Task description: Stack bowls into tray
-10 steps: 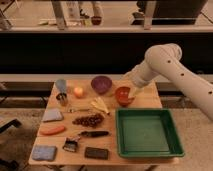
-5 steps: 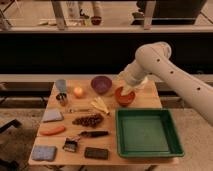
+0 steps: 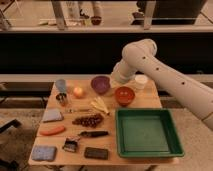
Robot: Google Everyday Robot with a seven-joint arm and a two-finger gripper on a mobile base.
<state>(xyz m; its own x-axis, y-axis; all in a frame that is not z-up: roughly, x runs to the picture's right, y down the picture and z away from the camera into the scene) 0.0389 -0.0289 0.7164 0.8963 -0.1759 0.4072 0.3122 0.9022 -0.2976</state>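
A purple bowl (image 3: 100, 84) sits at the back middle of the wooden table (image 3: 150, 102). A red bowl (image 3: 124, 95) sits to its right, upright on the table. A white bowl (image 3: 141, 81) stands behind the red one. The green tray (image 3: 146, 132) lies empty at the front right. My gripper (image 3: 114, 83) is at the end of the white arm, well above the table, between the purple bowl and the red bowl, just right of the purple bowl's rim. The arm's wrist hides it.
On the left half lie a blue cup (image 3: 61, 85), a metal cup (image 3: 62, 98), an orange fruit (image 3: 78, 92), a banana (image 3: 100, 105), dark grapes (image 3: 89, 120), two blue sponges (image 3: 52, 115), a carrot (image 3: 52, 130), a knife (image 3: 92, 134) and a black block (image 3: 96, 153).
The arm has swung left, from above the red bowl to beside the purple bowl. The red bowl is now uncovered and has stayed on the table.
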